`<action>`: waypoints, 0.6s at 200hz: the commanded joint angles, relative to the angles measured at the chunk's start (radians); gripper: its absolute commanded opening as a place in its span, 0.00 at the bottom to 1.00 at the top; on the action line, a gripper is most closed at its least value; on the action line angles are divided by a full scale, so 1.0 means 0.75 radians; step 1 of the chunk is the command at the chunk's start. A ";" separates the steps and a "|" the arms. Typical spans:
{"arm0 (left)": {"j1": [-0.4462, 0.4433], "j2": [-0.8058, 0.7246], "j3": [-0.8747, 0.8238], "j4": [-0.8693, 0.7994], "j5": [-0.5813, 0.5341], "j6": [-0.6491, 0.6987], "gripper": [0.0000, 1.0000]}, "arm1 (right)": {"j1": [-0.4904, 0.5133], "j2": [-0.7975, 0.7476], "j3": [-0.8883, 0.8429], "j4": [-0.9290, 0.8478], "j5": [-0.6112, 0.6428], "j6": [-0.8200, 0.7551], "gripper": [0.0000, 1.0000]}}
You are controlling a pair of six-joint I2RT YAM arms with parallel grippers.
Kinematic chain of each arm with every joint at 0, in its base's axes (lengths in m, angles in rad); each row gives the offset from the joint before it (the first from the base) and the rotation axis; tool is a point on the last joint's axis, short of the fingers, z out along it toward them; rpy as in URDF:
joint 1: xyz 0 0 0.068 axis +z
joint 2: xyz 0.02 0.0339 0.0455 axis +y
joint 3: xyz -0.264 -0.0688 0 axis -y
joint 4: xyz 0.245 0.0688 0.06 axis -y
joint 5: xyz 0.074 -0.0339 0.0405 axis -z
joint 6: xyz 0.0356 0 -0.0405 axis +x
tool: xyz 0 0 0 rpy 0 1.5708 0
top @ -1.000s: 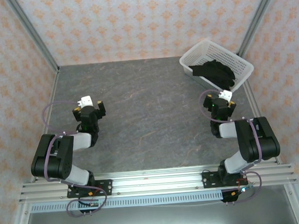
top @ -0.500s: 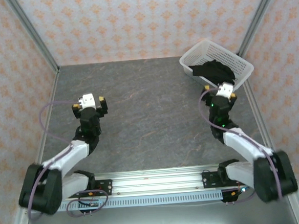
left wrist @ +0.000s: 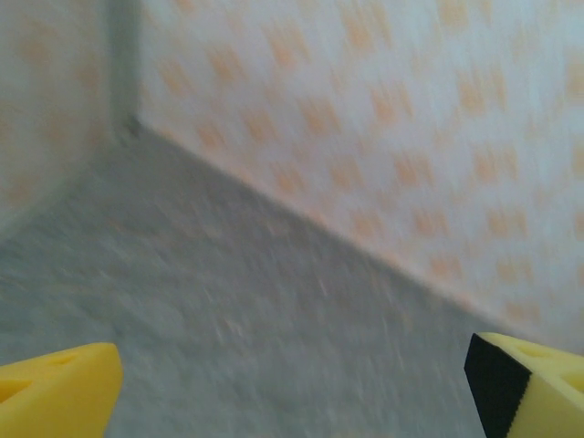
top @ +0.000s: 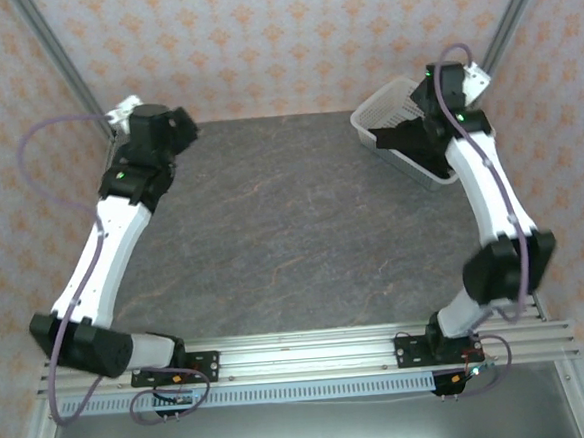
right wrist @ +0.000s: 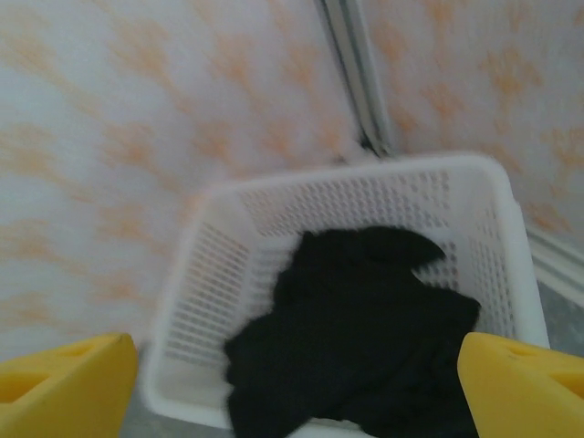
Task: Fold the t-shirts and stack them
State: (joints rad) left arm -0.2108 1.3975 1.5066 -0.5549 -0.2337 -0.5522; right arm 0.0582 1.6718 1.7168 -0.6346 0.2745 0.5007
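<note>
T-shirt: A black t-shirt (right wrist: 356, 338) is seen crumpled and unfolded in a loose heap inside a white mesh basket (right wrist: 205, 301). From overhead it is shown as a dark mound (top: 407, 141) in that basket.

Basket: The white plastic container with slotted walls (top: 374, 108) is placed at the far right corner of the table, turned corner-wise to the walls. A metal corner post (right wrist: 351, 73) is seen just behind it.

Basket contents: Most of the basket floor is covered by the black cloth, which is bunched against the near rim. Bare mesh is left showing along the far and left walls.

Right gripper: The right gripper (right wrist: 294, 383) is held above the basket and is tilted well forward, toward the far walls, apart from the shirt. Its yellow fingers (right wrist: 64, 383) are spread wide, and nothing is held between them.

Right arm: The right arm (top: 485, 180) is stretched from the near edge to the far right corner. The basket's right side is crossed by it in the overhead view.

Left gripper: The left gripper (left wrist: 292, 383) is pointed at the far left corner, where table and wall meet. Its jaws are spread wide and nothing is held. Its wrist view is blurred.

Left arm: The left arm (top: 112, 232) is extended toward the far left corner, well apart from the basket.

Table: A grey, stone-patterned surface (top: 293, 229) is shown.

Walls: Pale wallpaper with orange motifs (top: 279, 39) is seen on three sides.
</note>
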 commanded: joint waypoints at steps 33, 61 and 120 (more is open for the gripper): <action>-0.193 0.169 0.091 -0.224 0.360 -0.025 0.89 | -0.133 0.538 0.370 -0.506 -0.218 0.041 0.81; -0.242 0.164 0.051 -0.221 0.376 -0.045 0.88 | -0.158 0.754 0.510 -0.582 -0.285 0.048 0.79; -0.265 0.134 0.055 -0.276 0.331 -0.037 0.85 | -0.194 0.762 0.526 -0.416 -0.342 0.059 0.00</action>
State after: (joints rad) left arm -0.4042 1.5410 1.5543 -0.7109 0.0349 -0.5785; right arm -0.0761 2.2845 2.0747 -0.9730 0.0216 0.5468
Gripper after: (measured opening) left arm 0.850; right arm 0.186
